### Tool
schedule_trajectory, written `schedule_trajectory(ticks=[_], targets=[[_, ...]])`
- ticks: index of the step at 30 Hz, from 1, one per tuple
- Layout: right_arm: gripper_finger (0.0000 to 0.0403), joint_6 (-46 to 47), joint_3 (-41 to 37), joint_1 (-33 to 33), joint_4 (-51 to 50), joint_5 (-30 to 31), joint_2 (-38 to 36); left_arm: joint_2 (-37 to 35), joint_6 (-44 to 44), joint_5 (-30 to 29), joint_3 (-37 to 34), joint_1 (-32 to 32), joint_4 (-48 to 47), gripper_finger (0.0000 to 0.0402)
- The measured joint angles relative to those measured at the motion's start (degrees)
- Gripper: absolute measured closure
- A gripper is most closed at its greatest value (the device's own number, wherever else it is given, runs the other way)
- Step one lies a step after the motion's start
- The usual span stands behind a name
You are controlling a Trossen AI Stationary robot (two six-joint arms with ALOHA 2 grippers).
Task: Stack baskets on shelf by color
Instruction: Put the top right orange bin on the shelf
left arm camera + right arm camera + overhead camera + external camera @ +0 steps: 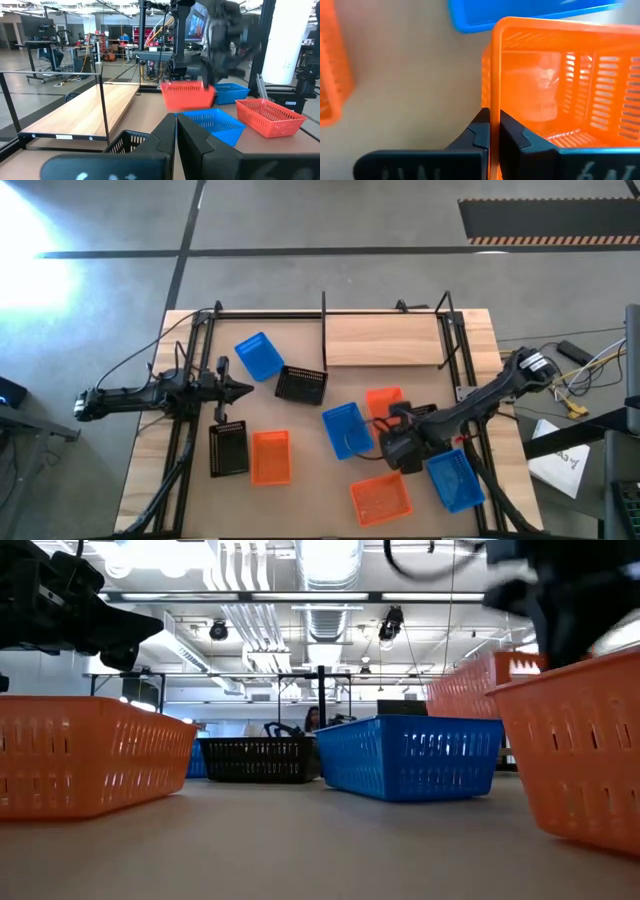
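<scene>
My right gripper (393, 421) (494, 132) is over the table's right half, shut on an orange basket (383, 401) (187, 95). Beside it rests a blue basket (346, 429). Another orange basket (380, 498) and a blue one (455, 479) sit near the right front. On the left are a blue basket (259, 356), two black baskets (301, 384) (228, 448) and an orange one (270, 456). The shelf (385, 340), a pale plank in black rods, lies at the far side. My left gripper (245, 390) (176, 137) is shut, hovering by the black basket (125, 143). My right gripper pinches one short end wall of the orange basket at its rim (495, 95), one finger inside the basket and one outside. In the left wrist view the fingers come from above and the basket hangs below them, lifted clear of the table.
Black shelf posts and rods (323, 315) rise at the shelf's ends, and more rods run along the table's left side (190, 370). Cables and papers lie off the table's right edge (570, 370). Bare tabletop shows between the left and right groups of baskets (310, 480).
</scene>
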Motion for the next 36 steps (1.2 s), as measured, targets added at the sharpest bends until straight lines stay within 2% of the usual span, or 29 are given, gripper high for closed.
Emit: schedule_trajectory(ticks=[5, 9, 12, 17, 21, 27, 31, 36], targets=[[0.0394, -1.8, 5.1, -3.6, -8.2, 7.9, -5.6, 0.0, 0.0, 0.0, 0.0, 0.0, 0.0, 0.0402], [0.0394, -13.3, 3.8, -14.6, -8.6, 8.6, -10.8, 0.0, 0.0, 0.0, 0.0, 0.0, 0.0, 0.0402], [0.0394, -24.3, 1.4, -27.1, -8.7, 5.0, -13.5, 0.0, 0.0, 0.0, 0.0, 0.0, 0.0, 0.0402], [0.0394, -38.6, -3.9, -47.6, -8.7, -6.6, -14.9, 0.0, 0.0, 0.0, 0.0, 0.0, 0.0, 0.0402], [0.0394, -45.7, -7.7, -58.0, -8.6, -8.2, -14.9, 0.0, 0.0, 0.0, 0.0, 0.0, 0.0, 0.0402], [0.0394, -52.2, -11.0, -64.2, -5.9, -8.4, -15.1, 0.0, 0.0, 0.0, 0.0, 0.0, 0.0, 0.0402], [0.0394, -53.8, -12.4, -65.5, -2.3, -8.0, -15.2, 0.0, 0.0, 0.0, 0.0, 0.0, 0.0, 0.0402], [0.0389, -54.5, -12.5, -65.6, -2.2, -3.8, -15.0, 0.0, 0.0, 0.0, 0.0, 0.0, 0.0, 0.0402]])
